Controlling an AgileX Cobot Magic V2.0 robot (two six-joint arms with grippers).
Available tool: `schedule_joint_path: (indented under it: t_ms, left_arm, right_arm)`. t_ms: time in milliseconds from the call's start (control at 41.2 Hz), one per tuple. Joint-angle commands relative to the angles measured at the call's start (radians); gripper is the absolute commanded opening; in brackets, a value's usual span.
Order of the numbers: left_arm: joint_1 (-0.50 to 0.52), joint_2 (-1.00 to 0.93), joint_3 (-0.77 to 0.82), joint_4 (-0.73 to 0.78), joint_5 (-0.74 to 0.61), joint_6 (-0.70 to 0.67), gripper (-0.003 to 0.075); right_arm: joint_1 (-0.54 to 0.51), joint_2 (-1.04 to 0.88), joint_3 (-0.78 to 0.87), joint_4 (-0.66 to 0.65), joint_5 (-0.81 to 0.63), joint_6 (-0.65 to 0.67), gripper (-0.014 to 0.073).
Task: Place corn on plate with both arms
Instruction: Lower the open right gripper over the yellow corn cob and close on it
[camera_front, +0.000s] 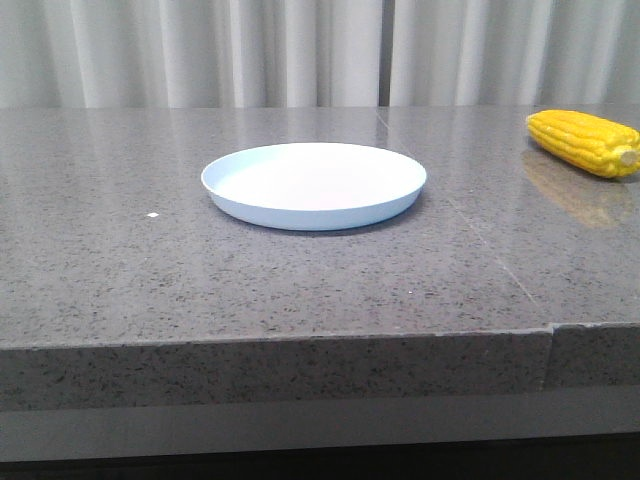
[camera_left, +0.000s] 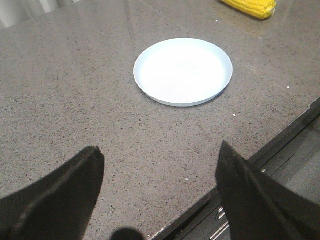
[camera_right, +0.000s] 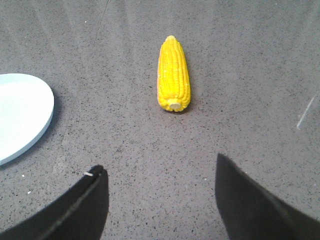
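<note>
Across the whole scene lies a big grey speckled stone table (camera_front: 150, 280), shiny enough to show a faint yellow glow under the corn. Behind its far edge hang pale, folded curtains (camera_front: 200, 50).

Near the middle of the table sits the round, shallow, pale blue-white plastic plate (camera_front: 313, 184) with a low rim. Nothing is on it.

Far over on the right, close to the far edge, lies the bright yellow corn cob (camera_front: 585, 143) with rows of kernels. It lies flat on the table, well apart from the plate, with its pale stub end pointing right and a little toward the near side.

The left black two-fingered claw (camera_left: 159, 172) hangs above the near part of the table, short of the plate. Its fingers are spread wide and hold nothing.

The right black two-fingered claw (camera_right: 161, 192) hangs above the bare table, with the corn's stub end facing it. Its fingers are spread wide too, and it holds nothing.
</note>
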Motion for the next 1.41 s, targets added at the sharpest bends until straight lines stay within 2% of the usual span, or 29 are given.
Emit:
schedule_joint_path:
  t_ms: [0, 121, 316, 559, 996, 1385]
  left_arm:
    - [-0.005, -0.009, -0.019, -0.008, -0.069, -0.012, 0.0470]
    - [-0.005, -0.009, -0.019, -0.008, -0.069, -0.012, 0.0470]
    - [-0.005, -0.009, -0.019, -0.008, -0.069, -0.012, 0.0470]
    - [-0.005, -0.009, -0.019, -0.008, -0.069, -0.012, 0.0470]
    - [-0.005, -0.009, -0.019, -0.008, -0.069, -0.012, 0.0469]
    - [-0.005, -0.009, -0.019, -0.008, -0.069, -0.012, 0.0381]
  right_arm:
    - [-0.003, 0.007, -0.033, -0.009, -0.073, -0.007, 0.0490]
    - [-0.003, 0.009, -0.035, -0.009, -0.067, -0.007, 0.0501]
    - [-0.003, 0.092, -0.083, -0.009, -0.016, -0.007, 0.0605]
    - [-0.003, 0.326, -0.229, -0.022, 0.032, -0.007, 0.0603]
    - [-0.003, 0.764, -0.558, -0.067, 0.010, -0.007, 0.0603]
    - [-0.003, 1.058, -0.759, -0.073, -0.015, -0.007, 0.0603]
